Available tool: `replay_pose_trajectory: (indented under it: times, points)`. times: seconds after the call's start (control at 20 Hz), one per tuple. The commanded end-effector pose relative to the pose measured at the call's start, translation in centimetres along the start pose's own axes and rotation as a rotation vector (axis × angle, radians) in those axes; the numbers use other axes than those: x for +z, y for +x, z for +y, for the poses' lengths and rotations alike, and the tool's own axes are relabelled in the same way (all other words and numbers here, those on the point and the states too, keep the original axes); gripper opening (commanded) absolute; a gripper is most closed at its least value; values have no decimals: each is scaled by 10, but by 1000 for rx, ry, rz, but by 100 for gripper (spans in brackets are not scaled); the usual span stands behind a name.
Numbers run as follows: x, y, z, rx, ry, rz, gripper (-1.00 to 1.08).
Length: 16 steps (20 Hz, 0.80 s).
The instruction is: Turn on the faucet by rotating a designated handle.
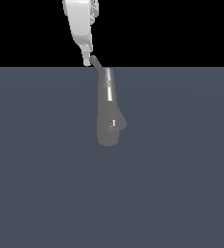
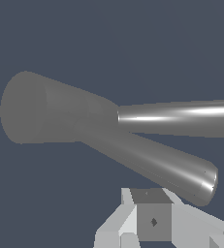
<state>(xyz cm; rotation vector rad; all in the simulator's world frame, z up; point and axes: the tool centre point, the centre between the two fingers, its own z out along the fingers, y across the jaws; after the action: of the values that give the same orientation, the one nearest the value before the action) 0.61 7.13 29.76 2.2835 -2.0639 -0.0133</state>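
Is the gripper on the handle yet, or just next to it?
Cannot tell. In the exterior view the gripper meets the handle at the faucet's top; the fingertips are too small to show a grasp.

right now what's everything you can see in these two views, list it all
faucet: 1, grey metallic, thick rounded body near the middle of the exterior view, narrowing to a shinier column that runs up toward the arm; also fills the wrist view
handle: 1, dark grey thin rod, slanting off the column's upper end toward the exterior view's left, its tip right at the arm's white tip
floor: 1, flat slate blue-grey, under everything, black background above it
robot arm: 1, white, coming down from the top of the exterior view
gripper: 1, white and grey, at the handle's end; whether it is open or shut cannot be told
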Motion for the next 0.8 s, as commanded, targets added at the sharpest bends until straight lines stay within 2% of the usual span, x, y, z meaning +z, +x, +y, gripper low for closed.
replay_pose_trajectory:
  times: [0.0, 0.1, 0.15, 0.75]
  points:
    - [-1, 12, 10, 8, -9, 2, -100]
    - [-2, 15, 13, 8, -10, 1, -100]
    - [-2, 7, 9, -1, -3, 0, -100]
    - [1, 93, 14, 6, -9, 1, -100]
